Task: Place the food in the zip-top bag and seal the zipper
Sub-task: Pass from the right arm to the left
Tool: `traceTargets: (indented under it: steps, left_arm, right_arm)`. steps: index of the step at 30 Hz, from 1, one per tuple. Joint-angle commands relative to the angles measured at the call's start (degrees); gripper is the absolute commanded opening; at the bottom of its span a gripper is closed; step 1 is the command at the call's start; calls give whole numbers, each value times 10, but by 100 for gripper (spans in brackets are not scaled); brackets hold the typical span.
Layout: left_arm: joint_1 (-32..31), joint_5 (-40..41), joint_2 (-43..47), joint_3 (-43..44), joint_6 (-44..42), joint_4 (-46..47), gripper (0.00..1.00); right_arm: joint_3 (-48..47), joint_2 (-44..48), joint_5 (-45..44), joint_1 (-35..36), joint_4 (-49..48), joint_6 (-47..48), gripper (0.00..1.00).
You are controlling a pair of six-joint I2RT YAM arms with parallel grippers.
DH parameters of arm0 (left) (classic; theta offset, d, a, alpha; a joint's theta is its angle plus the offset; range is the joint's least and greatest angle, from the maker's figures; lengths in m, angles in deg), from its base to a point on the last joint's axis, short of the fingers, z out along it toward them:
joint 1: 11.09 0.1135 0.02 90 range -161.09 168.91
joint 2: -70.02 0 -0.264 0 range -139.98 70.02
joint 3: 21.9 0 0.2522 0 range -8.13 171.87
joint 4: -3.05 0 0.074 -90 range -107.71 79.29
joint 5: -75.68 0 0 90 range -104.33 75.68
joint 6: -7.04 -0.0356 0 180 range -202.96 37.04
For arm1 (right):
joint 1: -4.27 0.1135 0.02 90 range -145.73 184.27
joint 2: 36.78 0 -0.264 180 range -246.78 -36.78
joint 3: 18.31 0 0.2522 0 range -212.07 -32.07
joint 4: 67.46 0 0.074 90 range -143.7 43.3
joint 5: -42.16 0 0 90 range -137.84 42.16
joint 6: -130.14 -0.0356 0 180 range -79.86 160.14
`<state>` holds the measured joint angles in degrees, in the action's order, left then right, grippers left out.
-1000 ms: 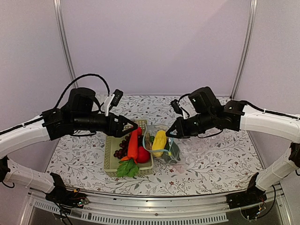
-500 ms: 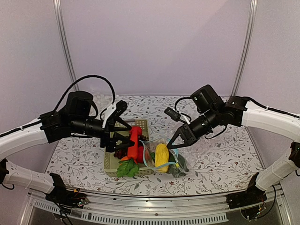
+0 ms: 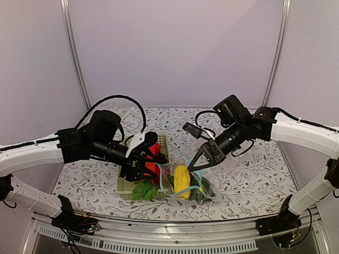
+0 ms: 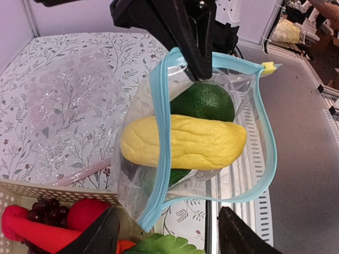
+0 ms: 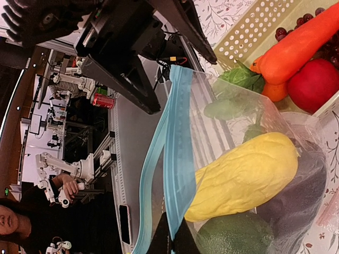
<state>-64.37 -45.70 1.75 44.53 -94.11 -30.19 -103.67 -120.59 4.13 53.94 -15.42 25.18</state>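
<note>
The clear zip-top bag hangs above the table, its light-blue zipper gaping in a loop. Inside lie a yellow corn cob, a dark green vegetable and a dark purple eggplant. My right gripper is shut on the zipper strip at the upper rim. My left gripper is open, its fingers standing either side of the bag mouth's lower corner without touching it; in the top view it sits just left of the bag.
The pale green basket holds a carrot, red fruit, grapes, an orange and a green leaf. A bubbly clear sheet lies on the patterned table. The table's front rail is close.
My left gripper came down and right from over the basket to the bag's mouth, its fingers narrowing a little. My right gripper carried the bag higher and toward the front edge.
</note>
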Motion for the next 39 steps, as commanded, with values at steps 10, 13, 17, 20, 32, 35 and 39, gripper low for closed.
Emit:
traceTargets:
  steps: [10, 13, 17, 20, 32, 35, 39]
  left_arm:
    - [-21, 20, 4, 19, -31, -6, 39]
    - [-24, 33, -3, 27, -31, -8, 36]
    - [-25, 40, -9, 32, -35, -5, 36]
    - [-28, 32, -13, 39, -34, -3, 29]
    - [-28, 33, -23, 42, 5, -13, 0]
    - [-13, 41, -31, 43, 37, -11, 0]
    - [27, 25, -49, 49, 93, -6, 0]
  right_arm:
    - [-24, -5, 34, -4, -2, 10, 0]
    - [-23, -3, 37, -4, -1, 10, 0]
    - [-20, -2, 38, -4, -2, 10, 0]
    - [-19, -2, 38, -4, 0, 10, 0]
    - [-6, 30, -103, -41, -6, -9, 41]
    - [22, 79, -189, -65, -25, -29, 64]
    - [83, 169, -267, -66, -62, -45, 81]
